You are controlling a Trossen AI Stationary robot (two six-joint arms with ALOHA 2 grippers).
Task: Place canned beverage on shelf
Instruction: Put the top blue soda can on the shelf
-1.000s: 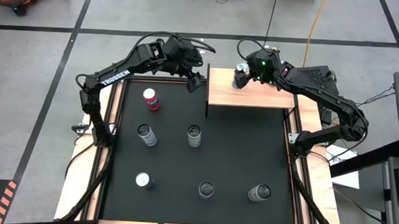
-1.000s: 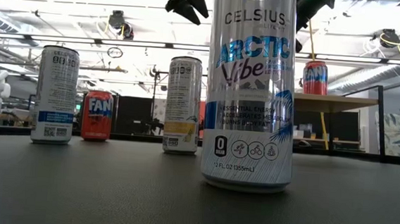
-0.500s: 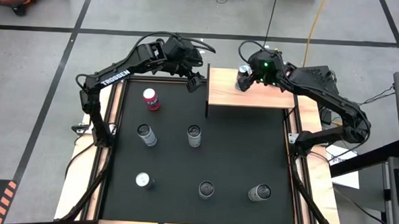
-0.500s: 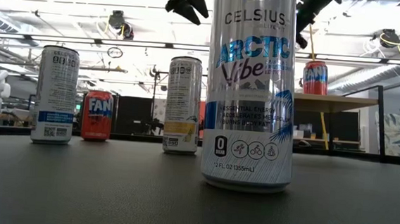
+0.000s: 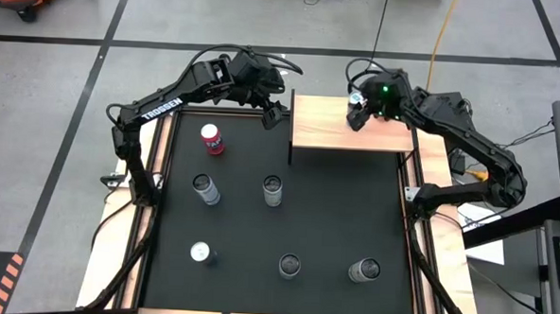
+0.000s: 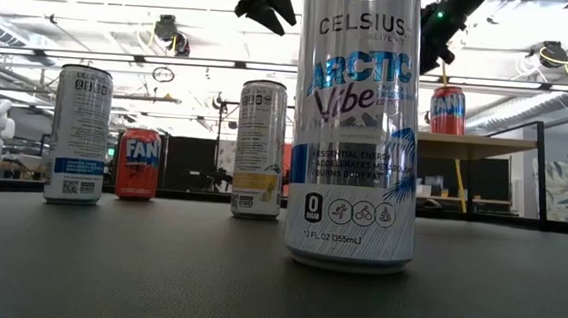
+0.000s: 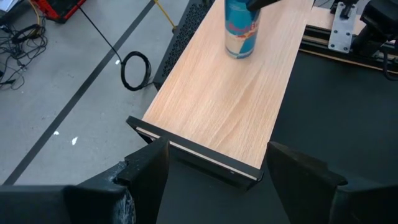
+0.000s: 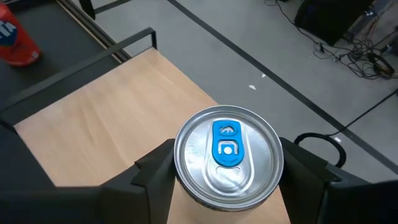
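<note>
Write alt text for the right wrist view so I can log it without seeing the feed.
Looking down on a silver can top with a blue pull tab, held between the right gripper's dark jaws above the light wooden shelf. A red Fanta can stands on the black mat past the shelf's far end, and grey floor with cables lies beyond.

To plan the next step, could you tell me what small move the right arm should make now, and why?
Probably open the right pincer and lift clear: the can it clasps seems to stand upright on the shelf. The left pincer waits open nearby.
</note>
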